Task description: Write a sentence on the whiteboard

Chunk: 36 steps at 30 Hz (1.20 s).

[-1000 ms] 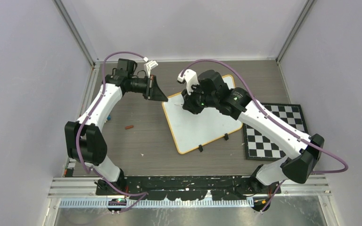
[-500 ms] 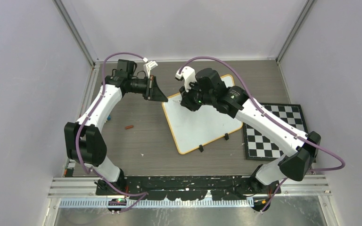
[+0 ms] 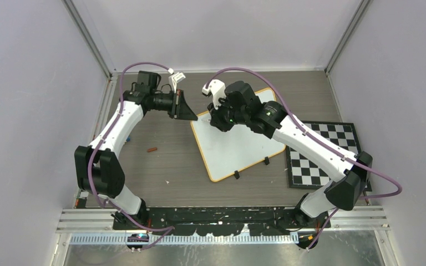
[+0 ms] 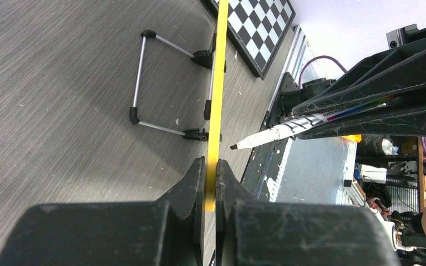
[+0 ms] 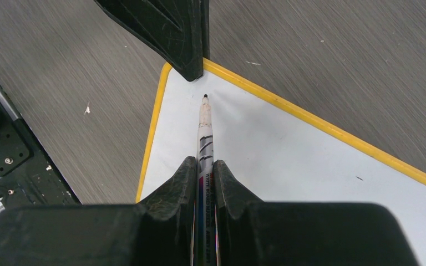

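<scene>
here, right gripper [image 5: 204, 166] closed around a marker [image 5: 204, 130], its tip close to a corner of the whiteboard [image 5: 288, 160], left gripper [image 4: 211, 164] pinched tight on that corner's yellow rim, board on the grey table [image 3: 161, 166], checkered mat [image 3: 310, 173] just beside

The yellow-rimmed whiteboard [image 3: 233, 149] sits skewed on the table [image 3: 161, 172], white face upward.

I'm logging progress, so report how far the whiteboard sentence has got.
Done: the left gripper is shut on the yellow rim of the whiteboard at its corner, and the right gripper holds the uncapped marker. In hand: the marker's tip is poised by that corner, seemingly just off the surface. Left: the whole sentence; no words show on the board.
</scene>
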### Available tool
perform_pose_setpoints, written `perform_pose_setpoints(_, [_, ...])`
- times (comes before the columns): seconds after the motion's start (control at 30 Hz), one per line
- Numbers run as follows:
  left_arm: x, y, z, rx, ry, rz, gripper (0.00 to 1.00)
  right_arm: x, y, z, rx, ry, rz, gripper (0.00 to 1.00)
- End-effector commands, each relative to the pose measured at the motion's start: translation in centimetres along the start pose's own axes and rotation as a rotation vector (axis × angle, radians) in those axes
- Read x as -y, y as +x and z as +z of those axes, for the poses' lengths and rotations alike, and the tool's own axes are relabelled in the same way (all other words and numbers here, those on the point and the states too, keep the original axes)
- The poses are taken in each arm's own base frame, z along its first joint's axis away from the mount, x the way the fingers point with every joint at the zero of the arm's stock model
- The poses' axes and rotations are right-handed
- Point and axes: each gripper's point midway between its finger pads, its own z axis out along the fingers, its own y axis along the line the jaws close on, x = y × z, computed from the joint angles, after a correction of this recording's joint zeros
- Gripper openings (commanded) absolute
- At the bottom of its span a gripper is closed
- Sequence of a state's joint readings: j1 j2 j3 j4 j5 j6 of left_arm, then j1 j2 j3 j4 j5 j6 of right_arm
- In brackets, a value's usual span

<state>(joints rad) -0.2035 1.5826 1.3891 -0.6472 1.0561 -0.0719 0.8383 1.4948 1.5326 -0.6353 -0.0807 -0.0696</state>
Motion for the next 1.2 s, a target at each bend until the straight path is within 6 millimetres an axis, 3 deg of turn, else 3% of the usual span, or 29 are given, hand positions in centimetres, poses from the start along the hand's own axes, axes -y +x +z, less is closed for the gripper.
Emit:
perform_pose_setpoints(0.0, [0.7,-0.5,-0.5,0.025,-0.022,0.026,0.0,0.5,-2.5,-0.5,0.064,0.043,-0.002,0.0])
perform_pose_setpoints(0.77, [1.1,-0.6,-0.6,0.028,-0.009,0.041,0.0,-0.3,-2.2,1.0,0.027,0.038,-0.026,0.0])
perform_pose_setpoints(1.17, [1.0,-0.5,-0.5,0.027,-0.009,0.042,0.0,-1.1,-0.3,1.2,-0.018,0.008,-0.059,0.0])
